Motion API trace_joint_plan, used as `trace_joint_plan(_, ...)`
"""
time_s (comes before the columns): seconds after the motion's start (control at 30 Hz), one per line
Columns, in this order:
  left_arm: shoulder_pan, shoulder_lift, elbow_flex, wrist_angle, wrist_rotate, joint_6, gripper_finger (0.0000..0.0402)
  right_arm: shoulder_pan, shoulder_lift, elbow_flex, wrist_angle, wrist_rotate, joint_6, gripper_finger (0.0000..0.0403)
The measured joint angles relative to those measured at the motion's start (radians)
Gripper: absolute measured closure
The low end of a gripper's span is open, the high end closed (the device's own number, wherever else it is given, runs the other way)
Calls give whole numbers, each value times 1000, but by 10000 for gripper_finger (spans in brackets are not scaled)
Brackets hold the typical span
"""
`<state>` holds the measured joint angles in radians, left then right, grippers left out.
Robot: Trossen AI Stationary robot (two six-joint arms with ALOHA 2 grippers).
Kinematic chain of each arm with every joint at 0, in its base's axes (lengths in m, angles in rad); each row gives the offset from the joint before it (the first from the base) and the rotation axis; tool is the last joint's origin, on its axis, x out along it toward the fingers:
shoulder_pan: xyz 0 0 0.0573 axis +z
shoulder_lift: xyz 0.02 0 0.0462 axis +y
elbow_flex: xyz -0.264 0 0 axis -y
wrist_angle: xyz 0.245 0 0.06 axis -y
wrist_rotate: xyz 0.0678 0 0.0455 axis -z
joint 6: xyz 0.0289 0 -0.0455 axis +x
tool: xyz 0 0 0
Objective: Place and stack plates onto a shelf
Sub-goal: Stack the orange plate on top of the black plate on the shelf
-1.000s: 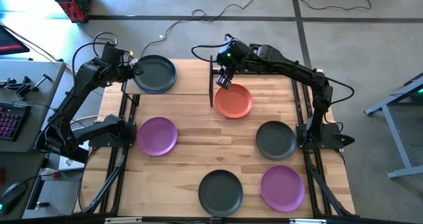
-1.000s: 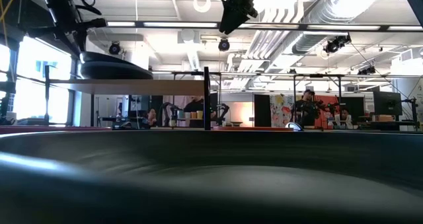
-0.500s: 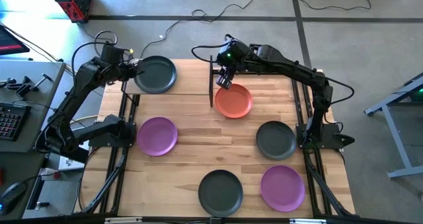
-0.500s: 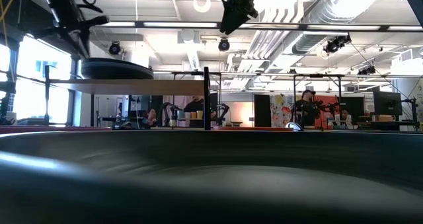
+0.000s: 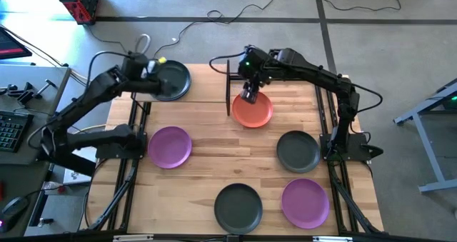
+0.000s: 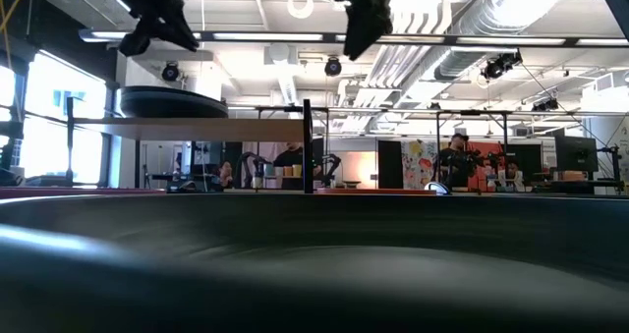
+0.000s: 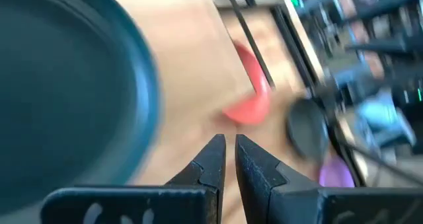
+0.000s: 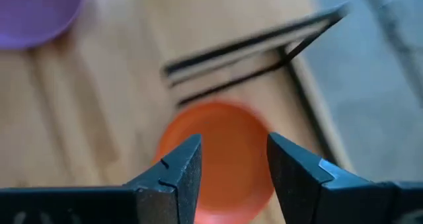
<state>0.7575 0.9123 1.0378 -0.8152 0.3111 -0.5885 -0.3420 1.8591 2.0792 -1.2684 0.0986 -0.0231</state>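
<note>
Up on the shelf [image 5: 187, 93] at the worktop's [image 5: 221, 156] far left sits a dark grey plate [image 5: 170, 79], lying flat on the light-wood panel. The left claw [image 5: 150, 68] hangs just over that plate's left rim, tips nearly pinched together with only a thin slit between them, gripping nothing. From the low camera the shelf plate [image 6: 172, 102] rests on the panel, the left claw [image 6: 138, 40] clear above it.

Over to the right claw [image 5: 249, 96]: fingers partly open, empty, poised directly above the far edge of the orange plate [image 5: 253, 110], which lies flat on the worktop just right of the shelf's black post. The right wrist camera shows the orange plate [image 8: 218, 159] framed between the two open fingers.

On the worktop: a purple plate [image 5: 170, 145] at the left, a grey plate [image 5: 298, 150] at the right, another grey one [image 5: 239, 207] at the near edge, and a second purple [image 5: 305, 202] beside it.
</note>
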Motion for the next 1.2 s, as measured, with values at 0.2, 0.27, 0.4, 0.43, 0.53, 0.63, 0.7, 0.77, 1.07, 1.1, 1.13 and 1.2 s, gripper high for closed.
trace_joint_plan(0.2, -194, 0, 0, -20, 0, 7, 378, 22, 24, -1, -68, -87, 0, 253)
trace_joint_plan(0.27, -250, 0, 0, -22, 0, 10, 378, 36, 38, -1, -76, -109, 0, 253)
trace_joint_plan(0.4, -347, -1, 0, -23, 0, 8, 378, 68, 77, -1, -88, -142, 17, 253)
trace_joint_plan(0.43, -368, -2, -1, -26, 0, 6, 378, 78, 87, -1, -90, -148, 28, 253)
trace_joint_plan(0.53, -433, -4, -1, -27, 0, 18, 378, 109, 115, -1, -120, -153, 81, 253)
trace_joint_plan(0.63, -494, -12, -1, -35, 0, 33, 378, 150, 138, -1, -149, -152, 142, 253)
trace_joint_plan(0.7, -530, -15, -1, -49, 0, 33, 378, 185, 149, -1, -155, -141, 174, 253)
trace_joint_plan(0.77, -563, -19, -1, -63, 1, 40, 378, 216, 165, -1, -157, -100, 186, 253)
trace_joint_plan(1.07, -709, -34, -1, -114, 1, 62, 378, 281, 287, 0, -199, -64, 203, 253)
trace_joint_plan(1.1, -722, -34, -1, -119, 1, 62, 378, 283, 301, 0, -208, -50, 204, 253)
trace_joint_plan(1.13, -734, -34, -1, -124, -1, 62, 378, 285, 312, 0, -215, -32, 206, 253)
trace_joint_plan(1.2, -757, -36, -1, -125, -7, 62, 378, 283, 330, 0, -223, 7, 201, 253)
